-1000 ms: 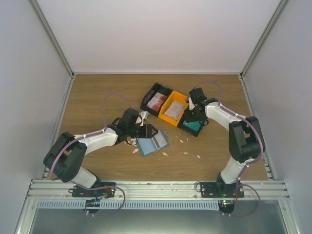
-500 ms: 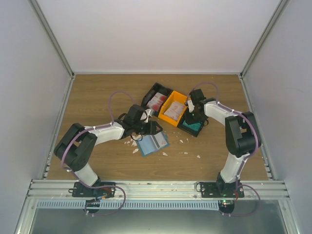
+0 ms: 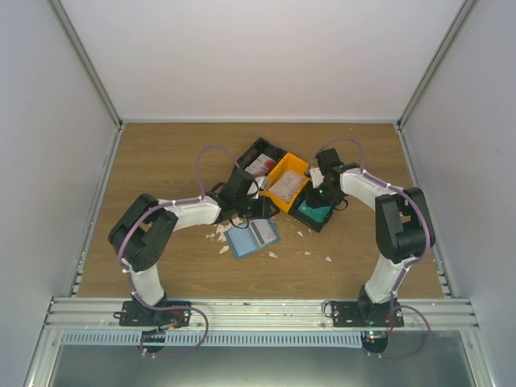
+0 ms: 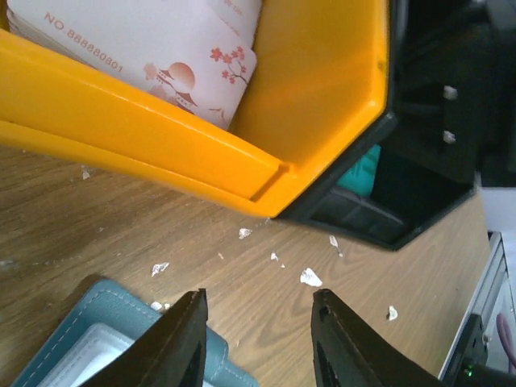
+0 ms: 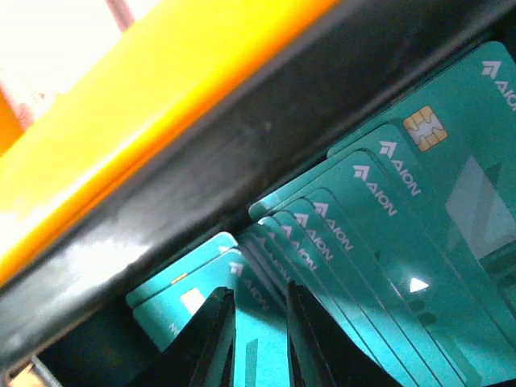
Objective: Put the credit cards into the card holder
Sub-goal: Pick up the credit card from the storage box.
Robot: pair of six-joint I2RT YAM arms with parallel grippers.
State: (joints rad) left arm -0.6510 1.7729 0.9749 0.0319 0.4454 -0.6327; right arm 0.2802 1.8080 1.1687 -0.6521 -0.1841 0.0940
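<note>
My left gripper point(image 4: 258, 326) hangs low over the wooden table point(image 3: 161, 161), jaws apart with nothing between them, just beside a corner of the blue card holder point(image 4: 97, 310); the holder lies flat just in front of the three-compartment tray point(image 3: 300, 164), white scraps point(image 4: 310, 277) scattered around it. The orange middle compartment point(image 4: 322, 97) holds pale blossom-printed cards point(image 4: 161, 48); red-blotched white cards point(image 3: 258, 167) sit in the black compartment on its left. My right gripper point(image 5: 260, 314) is down in the right-hand black compartment, over the fanned teal cards point(image 5: 419, 242); its jaws show only a narrow gap, and I cannot tell whether they pinch a card.
</note>
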